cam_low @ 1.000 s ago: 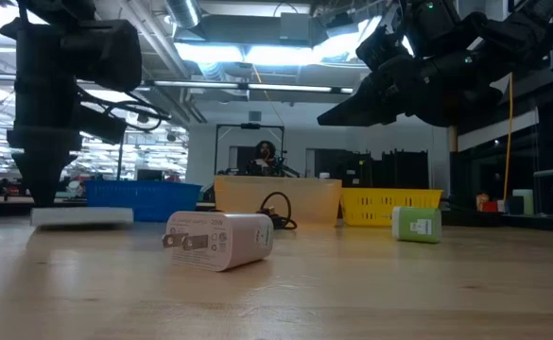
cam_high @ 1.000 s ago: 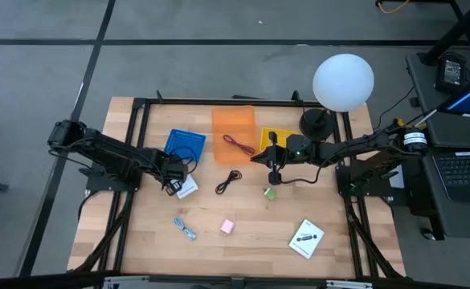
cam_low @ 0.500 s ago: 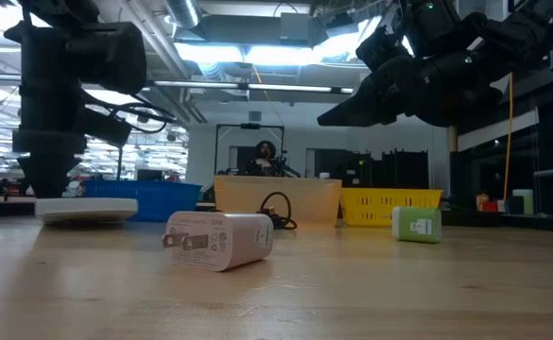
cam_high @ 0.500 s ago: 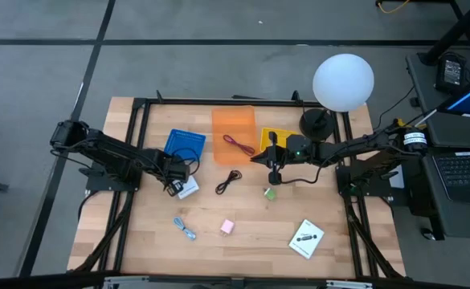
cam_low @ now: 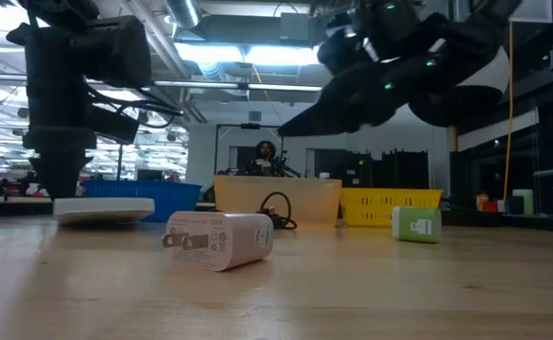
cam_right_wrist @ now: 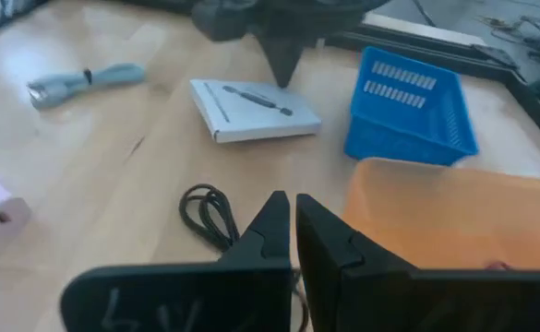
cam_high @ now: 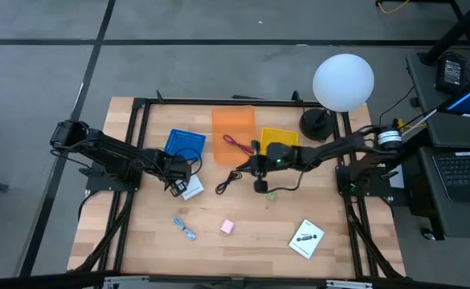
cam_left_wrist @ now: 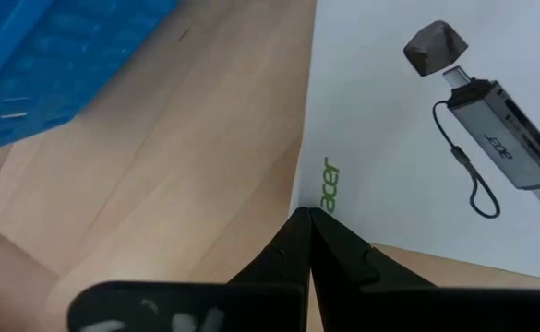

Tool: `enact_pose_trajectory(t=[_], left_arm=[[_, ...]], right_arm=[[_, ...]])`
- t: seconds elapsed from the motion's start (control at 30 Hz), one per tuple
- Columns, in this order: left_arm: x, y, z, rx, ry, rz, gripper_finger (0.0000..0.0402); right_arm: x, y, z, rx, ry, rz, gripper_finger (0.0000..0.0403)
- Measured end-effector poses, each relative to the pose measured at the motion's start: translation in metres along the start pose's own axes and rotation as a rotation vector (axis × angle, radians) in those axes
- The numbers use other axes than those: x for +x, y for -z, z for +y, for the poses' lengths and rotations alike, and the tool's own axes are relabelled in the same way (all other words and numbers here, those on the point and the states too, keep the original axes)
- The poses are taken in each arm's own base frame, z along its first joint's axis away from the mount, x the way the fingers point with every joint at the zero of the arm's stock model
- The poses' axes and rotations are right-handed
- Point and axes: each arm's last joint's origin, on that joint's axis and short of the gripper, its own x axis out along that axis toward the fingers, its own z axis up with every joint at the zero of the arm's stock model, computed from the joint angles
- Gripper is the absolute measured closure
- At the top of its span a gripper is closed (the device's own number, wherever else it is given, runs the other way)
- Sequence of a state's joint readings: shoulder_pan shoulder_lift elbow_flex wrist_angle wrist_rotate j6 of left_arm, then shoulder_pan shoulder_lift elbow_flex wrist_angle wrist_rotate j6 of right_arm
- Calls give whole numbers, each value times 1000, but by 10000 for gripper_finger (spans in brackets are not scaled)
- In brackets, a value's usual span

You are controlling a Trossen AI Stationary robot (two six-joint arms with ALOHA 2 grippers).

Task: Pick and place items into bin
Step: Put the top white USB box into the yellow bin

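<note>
Left arm reaches in from the table's left edge, stretched low across the wooden tabletop [cam_high: 243, 249], forearm nearly level; left gripper [cam_high: 176, 186] points down with its tips at the edge of a flat white rectangular box printed with a card-reader picture [cam_high: 190, 189], which lies just in front of the small blue mesh plastic bin [cam_high: 185, 144]. In the left wrist view the two dark fingers [cam_left_wrist: 293, 242] are pressed together, tips meeting at the box's edge beside green lettering; nothing held between them. Right arm extends from the right side, long and near horizontal above the table, wrist bent so the right gripper [cam_high: 261, 185] hangs over the middle of the table, clear of the surface in the low view. Its fingers [cam_right_wrist: 270, 231] are closed tip to tip, empty, aimed at a coiled thin black cable [cam_high: 230, 180] lying on the wood just beside the orange translucent plastic bin [cam_high: 234, 133]. A reddish cable [cam_high: 239, 144] lies inside that orange bin. A yellow mesh bin [cam_high: 281, 136] sits partly under the right arm. Loose on the table: small green block [cam_low: 416, 225], pale pink plug-style charger [cam_high: 227, 227], bundled light-blue cable [cam_high: 185, 229], and a second white printed box [cam_high: 306, 238] near the front right.
</note>
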State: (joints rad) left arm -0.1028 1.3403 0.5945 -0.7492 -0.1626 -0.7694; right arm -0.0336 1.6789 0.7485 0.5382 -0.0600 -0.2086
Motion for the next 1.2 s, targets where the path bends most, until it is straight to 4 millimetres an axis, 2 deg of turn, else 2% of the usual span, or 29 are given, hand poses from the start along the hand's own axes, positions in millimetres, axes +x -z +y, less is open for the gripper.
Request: enact_pose_trajectory(t=[0.27, 0.43, 0.53, 0.67, 0.8, 1.1, 1.2], left_arm=[[0, -4, -4, 76, 34, -41, 399], [0, -5, -5, 74, 45, -55, 399], [0, -7, -7, 77, 65, -78, 398], [0, -9, -9, 75, 81, -108, 398], [0, -11, -10, 77, 88, -120, 398], [-1, -14, -13, 69, 115, -155, 398], [-1, -14, -13, 67, 121, -162, 398]], right_arm=[[47, -13, 7, -116, 1, 126, 361], [64, -29, 21, -230, 21, 189, 324], [72, -33, 29, -299, 42, 209, 307], [80, -35, 39, -324, 40, 202, 291], [84, -29, 54, -394, 11, 223, 284], [81, -37, 88, -436, 36, 160, 282], [84, -32, 96, -444, 26, 160, 282]])
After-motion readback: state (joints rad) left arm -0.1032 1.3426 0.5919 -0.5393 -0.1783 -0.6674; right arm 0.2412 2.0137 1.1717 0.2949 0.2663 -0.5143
